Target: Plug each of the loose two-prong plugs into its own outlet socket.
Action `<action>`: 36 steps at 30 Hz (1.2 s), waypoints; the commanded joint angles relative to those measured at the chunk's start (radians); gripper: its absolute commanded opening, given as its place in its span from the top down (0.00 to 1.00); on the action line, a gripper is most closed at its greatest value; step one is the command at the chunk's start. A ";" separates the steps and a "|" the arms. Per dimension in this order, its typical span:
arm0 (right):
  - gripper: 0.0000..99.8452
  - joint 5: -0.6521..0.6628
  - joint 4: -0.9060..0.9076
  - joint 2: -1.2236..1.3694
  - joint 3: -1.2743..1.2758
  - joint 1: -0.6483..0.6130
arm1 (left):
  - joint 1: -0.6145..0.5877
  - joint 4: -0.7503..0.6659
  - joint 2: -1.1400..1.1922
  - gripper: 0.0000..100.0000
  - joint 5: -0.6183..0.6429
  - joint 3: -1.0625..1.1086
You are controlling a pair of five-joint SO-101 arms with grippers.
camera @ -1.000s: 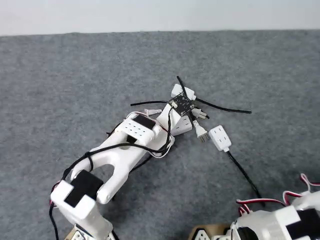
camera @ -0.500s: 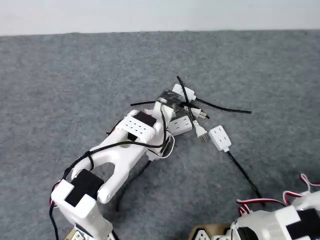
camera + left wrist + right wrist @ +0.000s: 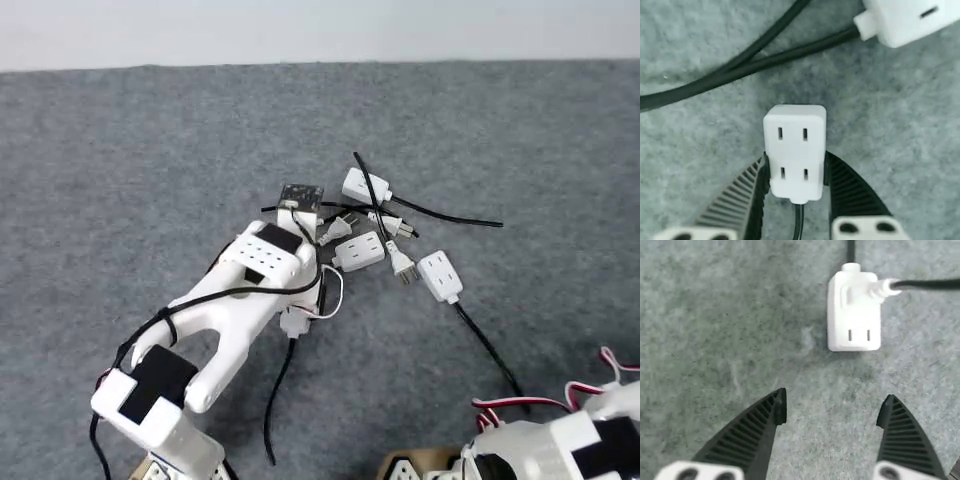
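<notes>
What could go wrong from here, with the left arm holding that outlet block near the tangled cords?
The left gripper clamps the outlet block only near its cord end, so it may twist or slip when a plug is pushed in. Black cords lie close to it and run among the loose plugs; moving the block could snag them and drag the pile.

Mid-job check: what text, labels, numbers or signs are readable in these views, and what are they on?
No text can be read in any view.
White outlet block gripped in the left tool: slots only, no print.
Second outlet block beyond the open right tool: plain white, no print.
Dark board at the arm's tip, high view: too small to tell.
</notes>
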 commanded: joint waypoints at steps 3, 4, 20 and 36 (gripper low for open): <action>0.72 0.018 0.010 -0.028 -0.057 -0.019 | -0.064 -0.104 -0.054 0.99 0.018 0.094; 0.72 0.018 0.010 -0.028 -0.055 -0.019 | -0.075 -0.106 -0.054 0.99 0.015 0.111; 0.72 0.084 0.136 -0.028 -0.057 -0.119 | -0.129 -0.127 -0.269 0.94 -0.100 0.249; 0.72 0.081 0.335 -0.160 -0.049 -0.246 | -0.230 -0.092 -0.520 0.72 -0.189 0.424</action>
